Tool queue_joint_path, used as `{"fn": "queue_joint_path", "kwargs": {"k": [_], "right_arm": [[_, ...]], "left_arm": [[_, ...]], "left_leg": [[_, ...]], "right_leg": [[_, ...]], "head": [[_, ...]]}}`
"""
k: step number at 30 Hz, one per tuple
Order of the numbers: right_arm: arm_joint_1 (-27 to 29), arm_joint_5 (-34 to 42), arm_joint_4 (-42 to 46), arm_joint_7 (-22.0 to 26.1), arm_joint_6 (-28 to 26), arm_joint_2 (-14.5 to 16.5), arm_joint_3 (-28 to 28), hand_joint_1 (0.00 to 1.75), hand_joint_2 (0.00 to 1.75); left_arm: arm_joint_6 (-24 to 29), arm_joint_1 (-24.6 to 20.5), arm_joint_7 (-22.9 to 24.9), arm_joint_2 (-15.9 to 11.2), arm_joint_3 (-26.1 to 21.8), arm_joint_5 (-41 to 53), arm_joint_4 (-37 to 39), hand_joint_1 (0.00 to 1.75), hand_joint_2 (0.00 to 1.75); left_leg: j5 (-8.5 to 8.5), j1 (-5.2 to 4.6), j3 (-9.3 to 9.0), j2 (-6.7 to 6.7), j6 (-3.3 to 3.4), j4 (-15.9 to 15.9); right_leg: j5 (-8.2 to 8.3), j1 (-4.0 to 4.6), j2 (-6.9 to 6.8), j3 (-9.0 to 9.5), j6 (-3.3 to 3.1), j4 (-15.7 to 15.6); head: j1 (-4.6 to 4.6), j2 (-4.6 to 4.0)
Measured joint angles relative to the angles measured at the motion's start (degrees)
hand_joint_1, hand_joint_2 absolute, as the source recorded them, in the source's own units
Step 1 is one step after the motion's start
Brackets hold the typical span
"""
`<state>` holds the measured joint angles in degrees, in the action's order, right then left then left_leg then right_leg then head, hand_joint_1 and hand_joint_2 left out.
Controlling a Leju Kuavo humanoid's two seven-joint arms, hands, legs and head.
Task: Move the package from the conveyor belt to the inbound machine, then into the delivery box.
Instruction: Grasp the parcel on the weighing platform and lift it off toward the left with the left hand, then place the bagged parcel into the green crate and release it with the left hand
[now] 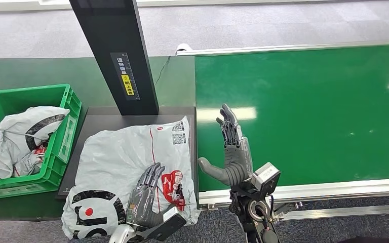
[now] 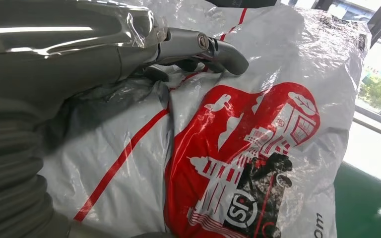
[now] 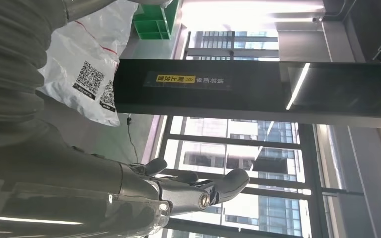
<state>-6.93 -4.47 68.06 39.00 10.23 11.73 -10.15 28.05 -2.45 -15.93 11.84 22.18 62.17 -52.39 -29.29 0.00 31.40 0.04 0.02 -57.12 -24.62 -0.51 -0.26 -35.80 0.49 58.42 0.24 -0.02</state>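
A grey package (image 1: 126, 167) printed with a black-and-white "SF" logo lies on the dark machine platform (image 1: 101, 123). The left hand (image 1: 146, 195) rests flat on it, grasping nothing. The right hand (image 1: 234, 152) is released, fingers spread, over the green conveyor belt (image 1: 309, 111). The right wrist view shows QR codes (image 3: 90, 77).

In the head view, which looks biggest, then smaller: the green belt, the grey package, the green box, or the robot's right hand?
1. Green belt
2. Grey package
3. Green box, partly cut off at the edge
4. Right hand

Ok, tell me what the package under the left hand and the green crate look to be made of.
Package: thin glossy plastic film, white with red print; it wrinkles and glints. Green crate: apparently rigid moulded plastic, with ribbed, slotted walls.
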Motion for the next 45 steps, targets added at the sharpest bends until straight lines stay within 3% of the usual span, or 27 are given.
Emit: {"fn": "queue_joint_path", "kwargs": {"k": [2,6,12,19,29,33,39,45], "right_arm": [[0.07,-0.07,0.0,-0.03,0.0,0.12,0.08,0.0,1.75],[0.35,-0.27,0.0,-0.04,-0.04,0.31,0.36,0.0,1.75],[0.83,-0.39,0.03,-0.07,-0.44,0.49,0.66,0.0,1.75],[1.01,-0.02,0.09,-0.1,-1.31,0.56,0.69,0.0,1.75],[0.95,0.78,0.03,0.5,-1.5,0.55,1.04,0.0,1.75],[0.53,0.54,-0.26,0.7,-1.2,0.55,1.09,0.0,1.75],[-0.63,0.42,-1.17,1.01,-1.04,0.56,0.96,0.0,1.75],[-2.12,0.69,-2.19,1.03,-0.87,0.86,0.63,0.0,1.75]], "left_arm": [[1.09,0.15,-0.58,0.25,-0.61,0.08,-0.12,1.68,1.75],[4.68,1.36,-3.64,0.82,-2.08,-2.29,-2.33,1.73,1.75],[10.45,5.05,-11.16,1.5,-3.87,-10.93,-11.99,1.75,1.75],[11.85,10.1,-22.85,3.04,-6.48,-18.73,-27.52,1.64,1.75],[11.92,16.18,-24.13,3.04,-4.65,-23.53,-54.49,1.7,1.75],[11.91,13.66,-24.13,2.83,-5.95,-26.04,-60.6,1.7,1.75],[11.9,6.26,-24.12,1.57,-12.5,-29.72,-62.79,1.7,1.75],[11.83,-5.03,-23.36,-1.82,-21.91,-30.63,-55.42,1.72,1.75]], "left_leg": [[0.03,0.0,-0.01,0.0,-0.01,0.0],[0.06,0.01,0.0,0.01,-0.04,0.0],[0.06,0.02,0.06,0.02,-0.07,0.0],[0.04,0.03,0.18,0.03,-0.06,0.0],[0.03,0.03,0.22,0.03,-0.06,0.0],[0.05,0.03,0.22,0.01,-0.06,0.0],[0.14,0.03,0.15,0.01,-0.09,0.0],[0.23,0.03,0.11,-0.04,-0.12,0.0]], "right_leg": [[0.03,0.0,0.0,0.0,-0.03,0.0],[0.09,0.02,0.01,-0.04,-0.09,0.01],[0.09,0.07,0.02,-0.17,-0.1,0.03],[0.08,0.05,0.02,-0.27,-0.09,0.02],[0.07,0.06,0.02,-0.31,-0.09,0.01],[0.08,0.06,0.01,-0.25,-0.1,0.02],[0.11,0.06,0.01,-0.2,-0.12,0.03],[0.15,0.07,-0.03,-0.19,-0.15,0.05]], "head": [[0.0,0.01],[0.0,0.0],[-0.01,0.01],[0.01,0.01],[0.01,0.01],[0.01,0.01],[0.0,0.0],[0.02,0.0]]}}
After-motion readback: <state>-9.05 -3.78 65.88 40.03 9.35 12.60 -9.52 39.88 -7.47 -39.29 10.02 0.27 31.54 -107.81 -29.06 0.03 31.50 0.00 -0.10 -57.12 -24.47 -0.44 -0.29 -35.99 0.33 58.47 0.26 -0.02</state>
